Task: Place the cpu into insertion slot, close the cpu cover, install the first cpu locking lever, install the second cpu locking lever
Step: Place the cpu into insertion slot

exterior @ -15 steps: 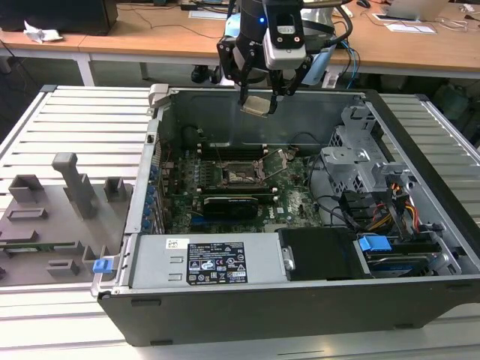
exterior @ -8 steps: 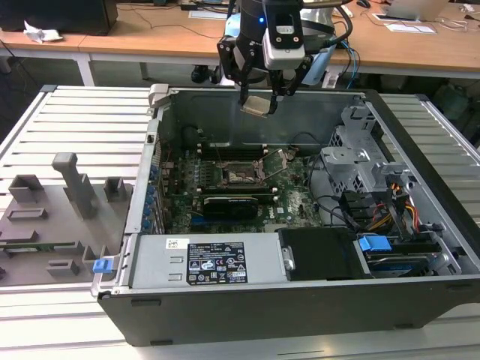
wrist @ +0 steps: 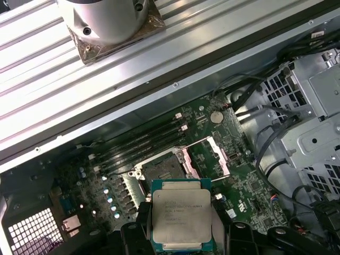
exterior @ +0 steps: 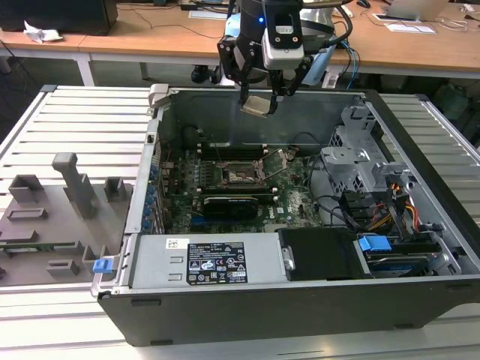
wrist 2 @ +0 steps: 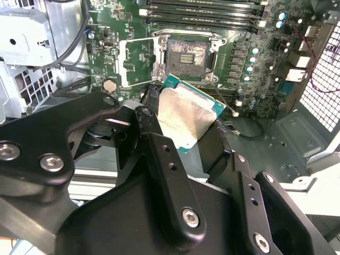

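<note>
A: Item 1, pincer (exterior: 259,102) – status?
B: Black fingers (wrist 2: 159,146) pressed in on opp. edges of the cpu (wrist 2: 187,112). Chip pinched btw them, silver face out, green rim showing, held at a tilt in the exterior view.

A: Item 2, cpu – location?
B: In the pincer, up in the air over the open PC case (exterior: 300,304), clear of the board. Touches nothing but the fingers.

A: Item 3, insertion slot (wrist 2: 187,55)?
B: Below the pincer, well apart from it. Square black socket, grey rim, uncovered, no chip in it.

A: Item 4, cpu cover (wrist 2: 139,62)?
B: Swung open, off the slot, just beside the slot's edge. Window frame shows green board through it. Below the pincer too, no contact.

A: Levers?
B: Thin wire by the slot in both wrist views; can't tell its position.

A: Misc. under the pincer?
B: Memory slots (wrist 2: 202,10), long and black, just beyond the insertion slot. Graphics card (exterior: 232,204) on the slot's other side. PSU (exterior: 202,262) further off, at the case's near wall. Case sits on a grey slatted surface (exterior: 82,112); grey fixture blocks (exterior: 71,184) well off to one side of the pincer.
</note>
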`<state>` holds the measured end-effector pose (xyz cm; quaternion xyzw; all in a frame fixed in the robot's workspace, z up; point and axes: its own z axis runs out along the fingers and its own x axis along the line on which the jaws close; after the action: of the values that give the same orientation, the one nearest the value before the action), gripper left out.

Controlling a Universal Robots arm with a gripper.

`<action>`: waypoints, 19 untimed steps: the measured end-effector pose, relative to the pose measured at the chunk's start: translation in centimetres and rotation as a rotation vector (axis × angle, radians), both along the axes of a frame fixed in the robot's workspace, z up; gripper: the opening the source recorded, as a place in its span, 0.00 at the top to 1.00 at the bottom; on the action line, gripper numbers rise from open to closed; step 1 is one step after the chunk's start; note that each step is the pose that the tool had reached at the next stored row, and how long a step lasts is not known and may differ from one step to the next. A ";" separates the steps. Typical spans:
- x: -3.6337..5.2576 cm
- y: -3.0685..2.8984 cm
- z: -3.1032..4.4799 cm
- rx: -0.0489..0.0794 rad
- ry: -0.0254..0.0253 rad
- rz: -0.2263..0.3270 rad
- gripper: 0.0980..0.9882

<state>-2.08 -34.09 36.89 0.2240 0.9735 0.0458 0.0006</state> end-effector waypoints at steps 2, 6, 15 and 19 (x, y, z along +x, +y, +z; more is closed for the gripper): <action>0.00 0.00 0.00 0.000 0.0000 -0.003 0.51; 0.00 0.00 0.00 0.000 0.0000 -0.008 0.51; 0.00 0.00 0.00 0.000 0.0000 -0.027 0.51; 0.00 0.00 0.00 0.000 0.0000 -0.037 0.51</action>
<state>-2.08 -34.09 36.88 0.2420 0.9692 0.0457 0.0014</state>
